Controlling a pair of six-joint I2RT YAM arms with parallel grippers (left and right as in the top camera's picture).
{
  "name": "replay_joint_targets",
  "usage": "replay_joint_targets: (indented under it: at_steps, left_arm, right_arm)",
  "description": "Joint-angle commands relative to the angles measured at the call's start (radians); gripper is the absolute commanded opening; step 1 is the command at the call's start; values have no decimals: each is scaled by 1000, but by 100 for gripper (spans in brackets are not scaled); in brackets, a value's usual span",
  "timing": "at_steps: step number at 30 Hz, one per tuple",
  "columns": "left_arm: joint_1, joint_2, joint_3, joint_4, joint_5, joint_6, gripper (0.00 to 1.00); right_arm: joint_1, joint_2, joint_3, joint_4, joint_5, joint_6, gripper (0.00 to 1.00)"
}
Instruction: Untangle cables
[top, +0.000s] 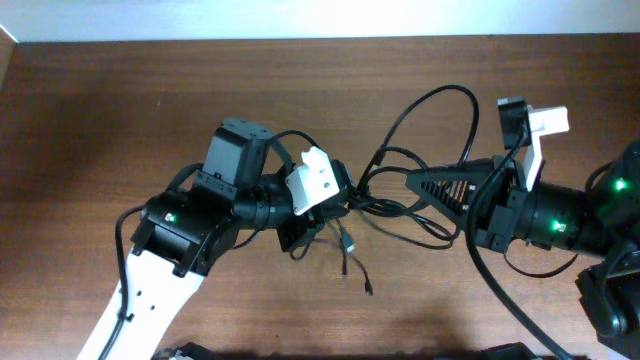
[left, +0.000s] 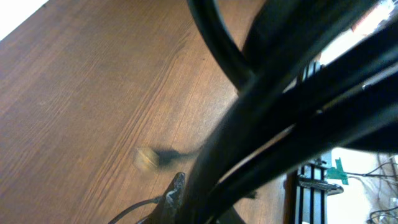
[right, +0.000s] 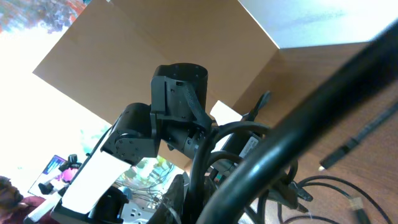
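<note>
The table (top: 100, 120) is brown wood. The left arm (top: 170, 230) comes up from the bottom left corner. It is white low down and black higher up, with a small green light on it. The left hand (top: 312, 225) is at the end of it, pointing down at the table near the middle. It is right at the left edge of the cables (top: 380, 205). This hand is pinching them, and its own camera only shows fat, blurry black cords very close up.

The cables are thin and black. They hang in a messy knot above the middle of the table, between the two hands. Two loose ends (top: 349, 243) hang down from the knot toward the bottom. One big loop (top: 445, 91) goes up and to the right.

The right hand (top: 412, 181) points left, and its tip touches the right side of the knot. It is squeezed closed. The right arm (top: 555, 222) behind it is black with green lights.
</note>
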Motion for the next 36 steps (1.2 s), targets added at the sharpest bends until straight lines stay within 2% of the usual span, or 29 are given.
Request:
replay_joint_targets:
  at_steps: [1,4,7,8,9,12,17,19,20,24,27,29,32,36]
  left_arm:
    - [6,-19,10,13,43,2,0]
    - [6,-96,10,24,40,2,0]
    - [6,-159,10,20,-13,1,0]
    - [6,-184,10,17,-39,1,0]
    - [6,-201,10,12,-61,0,0]
    - [6,-210,10,8,-90,-26,0]
    - [6,-209,10,9,-245,-157,0]
    - [6,-209,10,9,-425,-346,0]
    - [6,-209,10,8,-452,-384,0]
    - [6,-209,10,-7,-472,-439,0]
    - [6,-209,10,-16,-491,-447,0]
    - [6,-208,10,-23,-573,-512,0]
    - [6,-208,10,-26,-560,-517,0]
    - [6,-197,10,-26,-391,-505,0]
  right_arm:
    - [-5,6,18,8,-18,-39,4]
    - [-6,43,18,-81,90,-63,4]
    - [-6,93,18,-166,187,-63,20]
    - [-6,118,18,-204,224,-63,36]
    - [-6,145,18,-239,245,-63,60]
    - [-6,214,18,-307,245,-71,84]
    - [-6,269,18,-378,312,-111,87]
    - [-6,268,18,-397,477,-90,96]
    - [-6,268,18,-407,544,-71,97]
    - [-6,267,18,-435,766,-55,97]
    - [-6,243,18,-438,758,-54,98]
    - [-6,211,18,-443,760,-54,97]
    - [-6,134,18,-463,760,-98,98]
    - [-4,16,18,-477,742,-386,98]
